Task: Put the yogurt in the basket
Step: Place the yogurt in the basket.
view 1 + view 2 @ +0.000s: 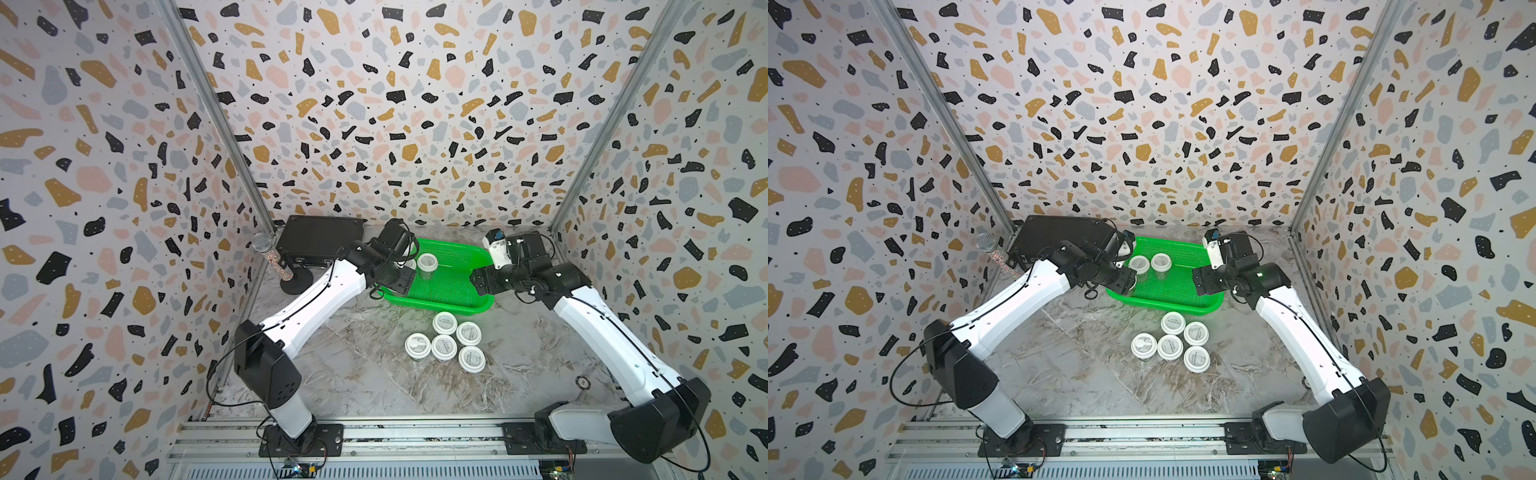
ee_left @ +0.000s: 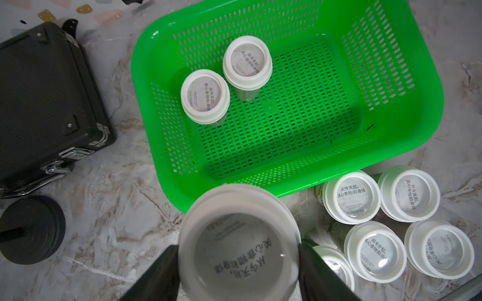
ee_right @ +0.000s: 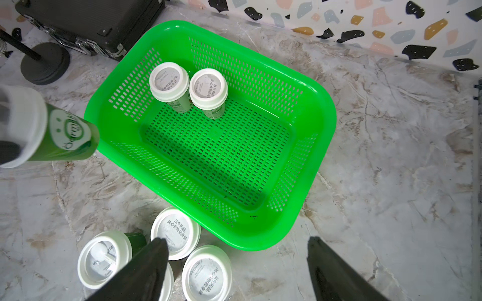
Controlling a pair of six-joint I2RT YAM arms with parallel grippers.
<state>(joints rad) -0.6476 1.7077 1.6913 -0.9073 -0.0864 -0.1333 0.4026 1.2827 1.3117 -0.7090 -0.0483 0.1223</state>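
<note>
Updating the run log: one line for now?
left end effector: holding cup; right end effector: open; basket: two cups; table: five cups

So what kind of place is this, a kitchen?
Probably a robot testing booth, not a kitchen: speckled walls box in a marble-look table, two robot arms are bolted to a metal rail, and a microphone stands beside a black case.

The held cup (image 2: 238,242) blurs close to lens; black case (image 2: 39,91) runs off-frame.

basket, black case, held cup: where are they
basket (image 2: 429,86) left wrist view, bare rim
black case (image 2: 39,91) left wrist view, flat lid
held cup (image 2: 240,245) left wrist view, lid centre
</note>
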